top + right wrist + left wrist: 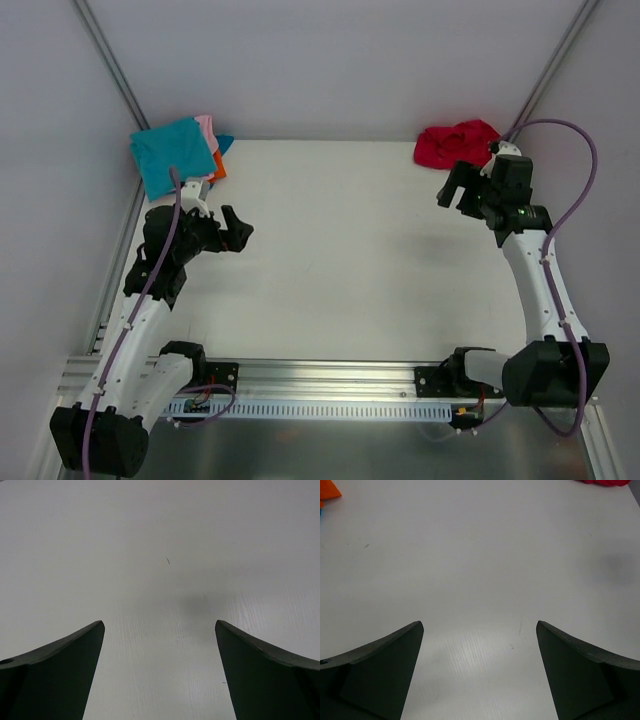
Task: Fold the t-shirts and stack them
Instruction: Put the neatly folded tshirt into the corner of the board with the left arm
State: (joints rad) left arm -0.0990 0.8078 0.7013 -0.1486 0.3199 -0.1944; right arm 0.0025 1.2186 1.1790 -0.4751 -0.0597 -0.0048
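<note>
Left tool (237, 230): jaws fully apart, nothing between them, held above the surface (350, 270) near its left side. Right tool (456, 192): jaws fully apart, gripping nothing.

Far left corner: teal t-shirt (168, 152) on top of a pile, with edges of the pink t-shirt (205, 124), orange t-shirt (218, 167) and blue t-shirt (226, 143) showing beneath. Far right corner: red t-shirt (455, 143), crumpled, just beyond the right tool.
</note>
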